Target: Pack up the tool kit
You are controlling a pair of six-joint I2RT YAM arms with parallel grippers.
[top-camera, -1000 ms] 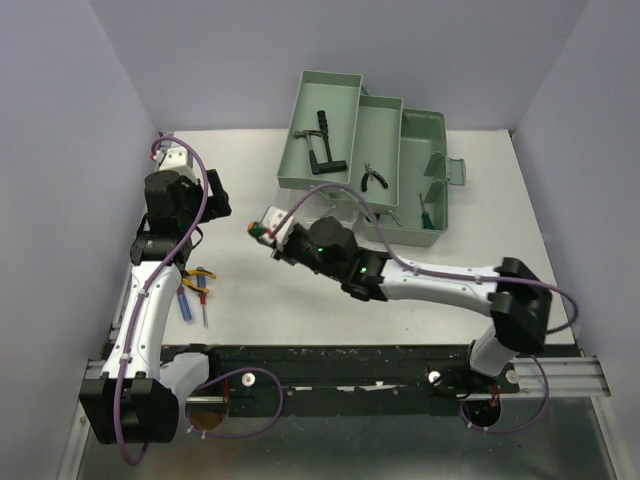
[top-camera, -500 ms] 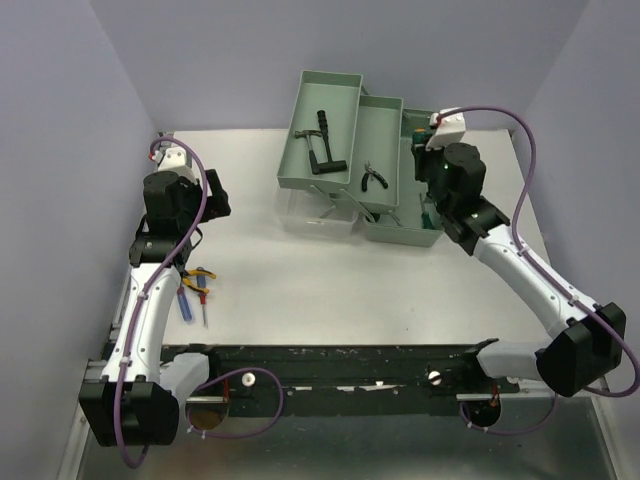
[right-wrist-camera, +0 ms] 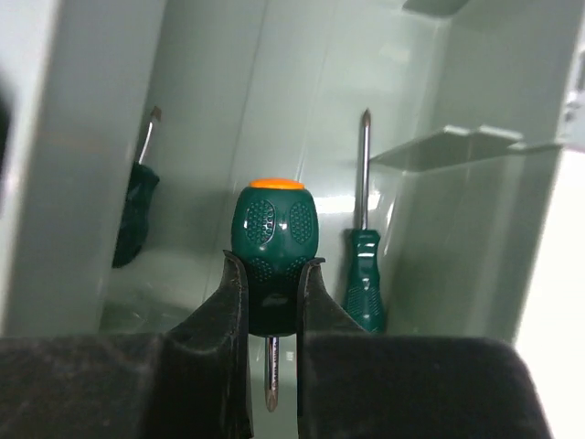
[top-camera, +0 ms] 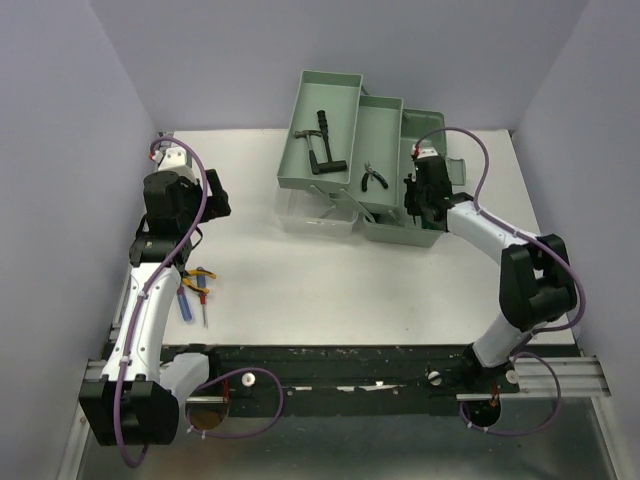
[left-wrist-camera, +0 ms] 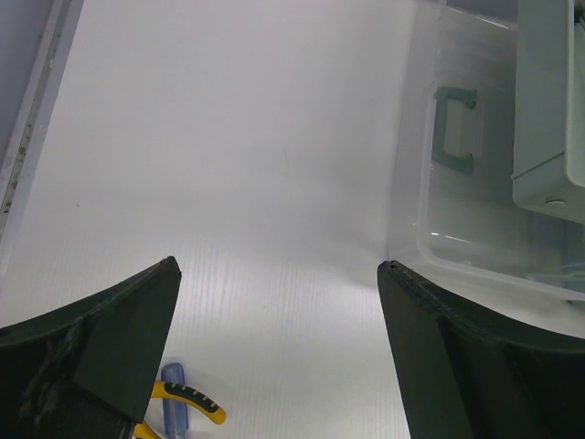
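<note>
Fingers of the right gripper pinched a stubby screwdriver by its green handle, blade pointing back toward the wrist, low inside the base of the toolbox at the far right of the table. That box stood open, its trays stepped out to the left and the clear lid lying on the table beside it. A hammer lay in the upper tray, small pliers in the middle one, and two more screwdrivers leaned in the base. The left gripper hung spread wide and empty over the table, with yellow pliers and a blue screwdriver below it. The step looked like stowing the stubby screwdriver; next, the right jaws would need to part and lift clear without knocking the leaning tools, and the tools under the left gripper were yet to be packed.
</note>
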